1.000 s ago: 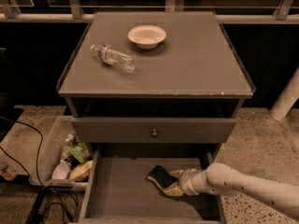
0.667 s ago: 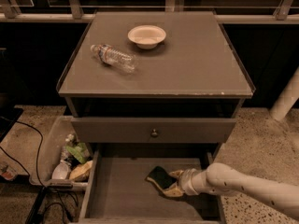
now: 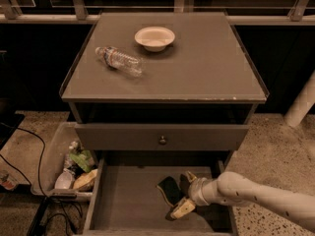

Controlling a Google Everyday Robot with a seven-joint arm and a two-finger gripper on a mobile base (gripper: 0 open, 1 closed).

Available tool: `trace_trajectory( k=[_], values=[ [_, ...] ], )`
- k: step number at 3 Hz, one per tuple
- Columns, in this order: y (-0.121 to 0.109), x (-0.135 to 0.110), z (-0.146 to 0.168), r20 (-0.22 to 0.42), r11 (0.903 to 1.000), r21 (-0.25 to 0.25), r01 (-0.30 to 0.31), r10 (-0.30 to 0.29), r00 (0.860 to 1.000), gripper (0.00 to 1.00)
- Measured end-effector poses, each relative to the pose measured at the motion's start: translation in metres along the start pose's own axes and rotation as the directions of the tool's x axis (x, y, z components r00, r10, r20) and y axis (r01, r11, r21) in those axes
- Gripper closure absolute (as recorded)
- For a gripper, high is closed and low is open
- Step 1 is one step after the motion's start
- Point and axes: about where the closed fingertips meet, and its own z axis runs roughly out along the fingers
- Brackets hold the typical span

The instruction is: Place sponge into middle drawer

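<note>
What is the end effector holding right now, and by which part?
Nothing: the end effector sits beside the sponge inside the middle drawer, with its grip open.

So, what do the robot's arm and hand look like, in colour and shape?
The arm is a smooth, rounded, off-white tube, narrowing to a ringed wrist. The hand, inside the middle drawer, is pale cream-yellow. No cables show.
</note>
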Motion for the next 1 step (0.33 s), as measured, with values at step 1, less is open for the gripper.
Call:
trace_trajectory(
  k=[1],
  values=[
    [0.0000, 0.0000, 0.0000, 0.000, 1.0000, 0.000, 0.000, 0.000, 1.000, 0.00]
  ],
)
